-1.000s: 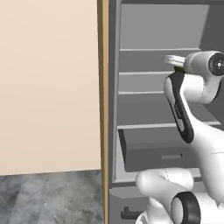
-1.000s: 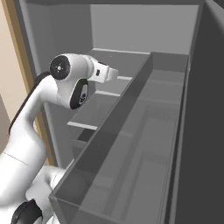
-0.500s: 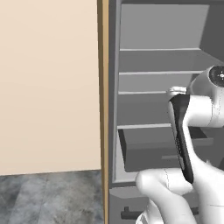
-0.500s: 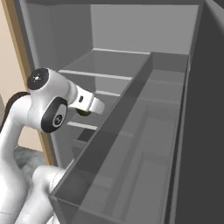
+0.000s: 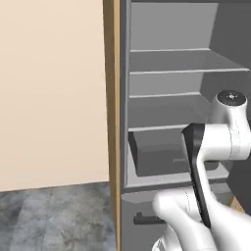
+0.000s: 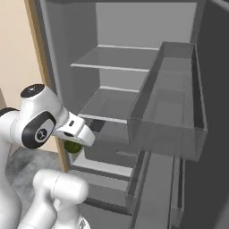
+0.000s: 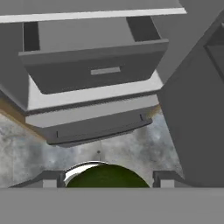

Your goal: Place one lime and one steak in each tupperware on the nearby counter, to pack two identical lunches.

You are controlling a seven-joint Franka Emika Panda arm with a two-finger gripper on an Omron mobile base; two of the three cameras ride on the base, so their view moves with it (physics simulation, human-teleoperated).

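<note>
The end effector (image 7: 105, 181) held a small, round, dark green lime (image 7: 105, 178) between its two finger tips (image 7: 51, 180), which sat tight against the fruit's sides in the hand view; from the right base view the same lime (image 6: 72, 147) showed as a green bulge under the white hand, just in front of the open refrigerator and beside its left wall. Below the held fruit lay the mottled grey stone floor (image 7: 127, 148), with open room on every side of the lime. Just beyond it, the grey bottom drawer front (image 7: 94, 124) of the refrigerator ran across the hand view, its lip edged with a thin handle, and above that a dark grey crisper drawer (image 7: 94, 65) stood pulled partly out, its front edge jutting past the shelf above. To the right, the dark grey open refrigerator door (image 6: 188, 134) stood close, its clear-walled door bin (image 6: 167, 116) reaching into the space beside the arm and narrowing the gap there. Farther in, the flat grey refrigerator shelves (image 6: 112, 65) stood bare, their front edges pale. On the far left, a light wooden panel edge (image 5: 111, 112) bordered the refrigerator, next to a plain beige wall (image 5: 51, 88).
</note>
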